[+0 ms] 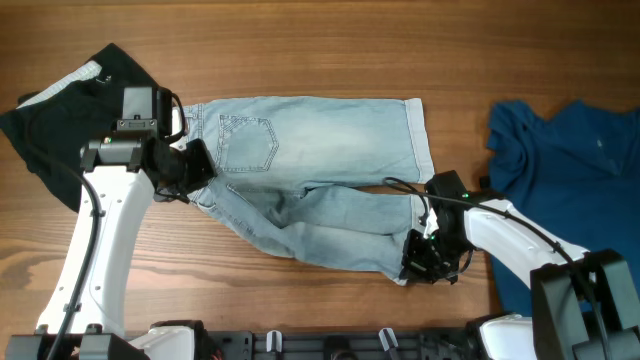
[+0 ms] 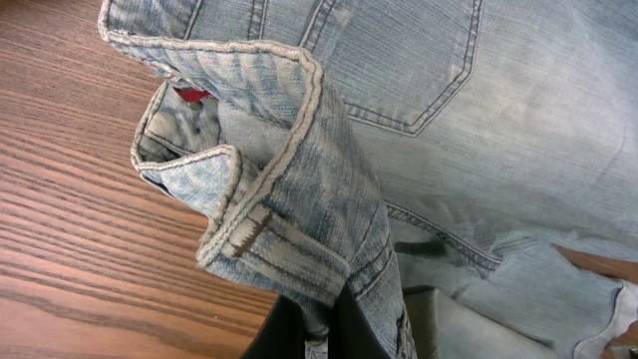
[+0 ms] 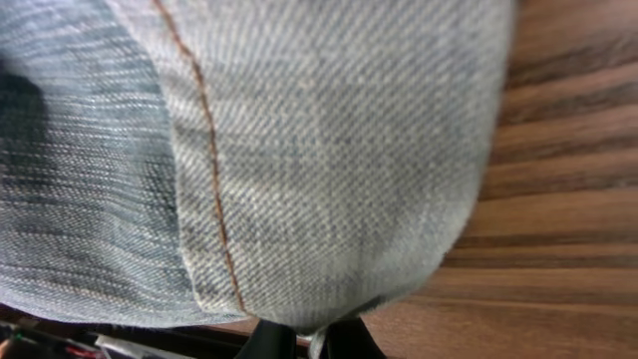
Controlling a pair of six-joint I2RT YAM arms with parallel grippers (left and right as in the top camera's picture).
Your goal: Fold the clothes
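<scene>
So: shorts (image 1: 320,150) mid-worktop (image 1: 330,50), waistband lifted, near side bunched, legs skewed, no fold made. Left fingers (image 2: 281,339) clenched on waistband (image 2: 249,239); right fingers (image 3: 274,344) clenched on near hem (image 3: 329,199). Black garment (image 1: 60,120) far left, blue top (image 1: 580,160) right, both unfolded.

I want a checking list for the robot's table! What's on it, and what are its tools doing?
Surface: wooden table, bare wood between the clothes.
Job's things: denim shorts partly bunched mid-table; black garment at the left; blue top at the right.
Clutter: nothing seen.
Grippers: left tool shut on the shorts' waistband; right tool shut on a leg hem.
Cables: black cable loops over the shorts by the right arm.
Surroundings: black frame at the near edge.
</scene>
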